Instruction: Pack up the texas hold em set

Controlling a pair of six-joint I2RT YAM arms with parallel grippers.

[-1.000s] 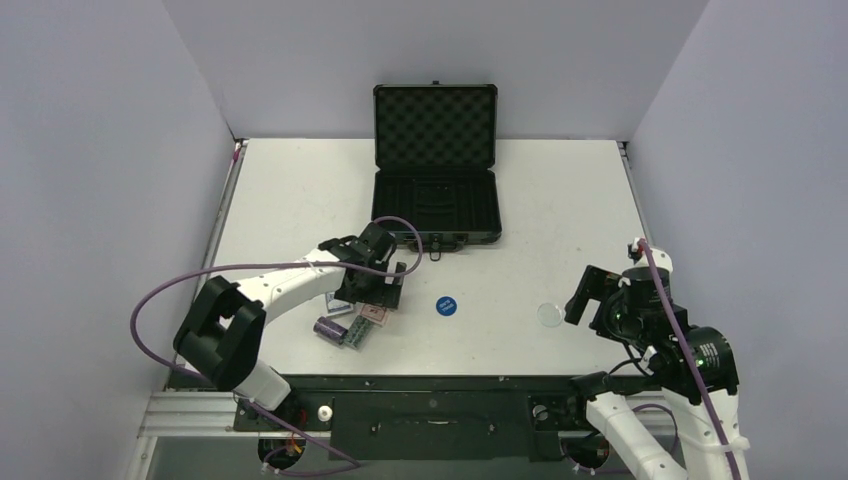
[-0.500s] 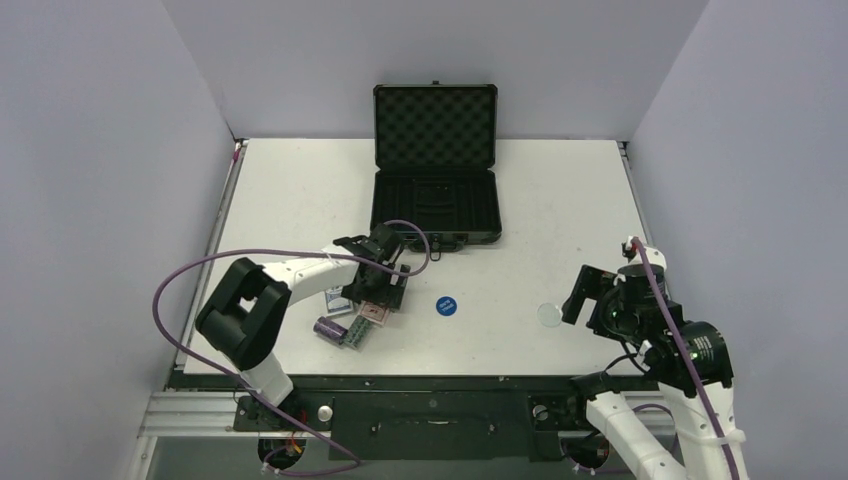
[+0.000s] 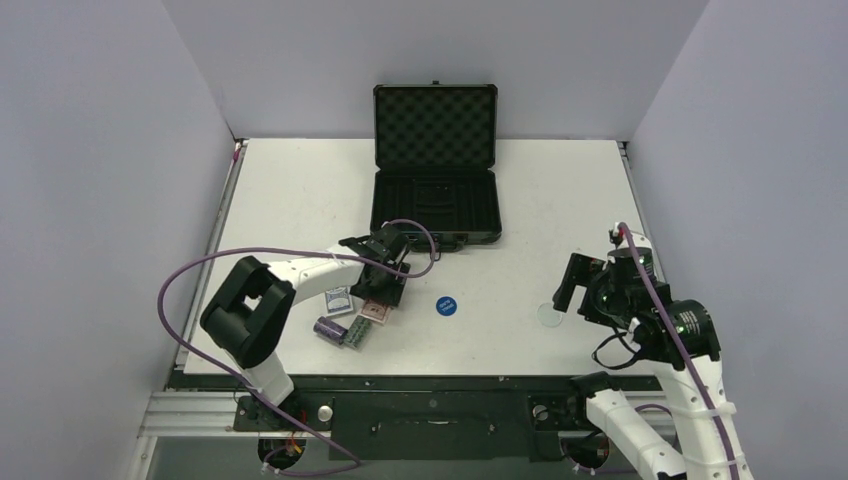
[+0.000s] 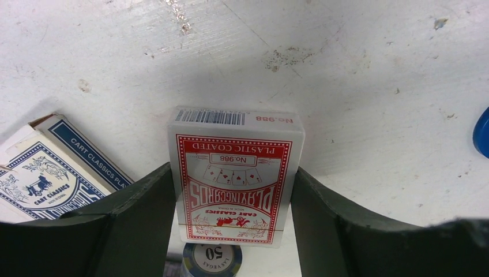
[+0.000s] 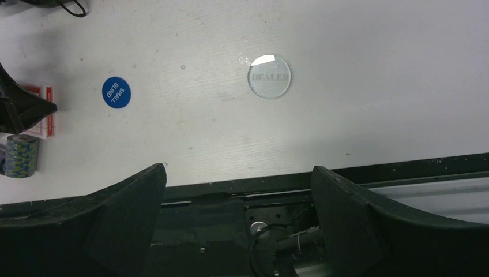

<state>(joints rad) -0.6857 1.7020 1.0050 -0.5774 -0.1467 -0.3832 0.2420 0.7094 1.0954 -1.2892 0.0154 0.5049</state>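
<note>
The red card deck (image 4: 236,173) lies flat on the white table, and my left gripper (image 4: 233,193) is shut on its two long sides. From above, that gripper (image 3: 386,288) sits over the red deck (image 3: 377,312). A blue card deck (image 4: 40,184) lies just to the left. A chip stack (image 4: 211,259) rests against the red deck's near end. The blue disc (image 3: 446,305) and the clear disc (image 5: 269,76) lie further right. My right gripper (image 5: 239,179) hovers open and holds nothing, near the clear disc (image 3: 548,315). The black case (image 3: 436,205) stands open behind.
Purple and green chip stacks (image 3: 340,331) lie on their sides near the table's front edge (image 3: 420,375). The case's foam-lined lid (image 3: 435,125) stands upright against the back wall. Grey walls close in the table left and right.
My left gripper has come down around the red deck and narrowed from wide open until its fingers meet the deck's sides. My right arm has shifted slightly left, toward the clear disc.
</note>
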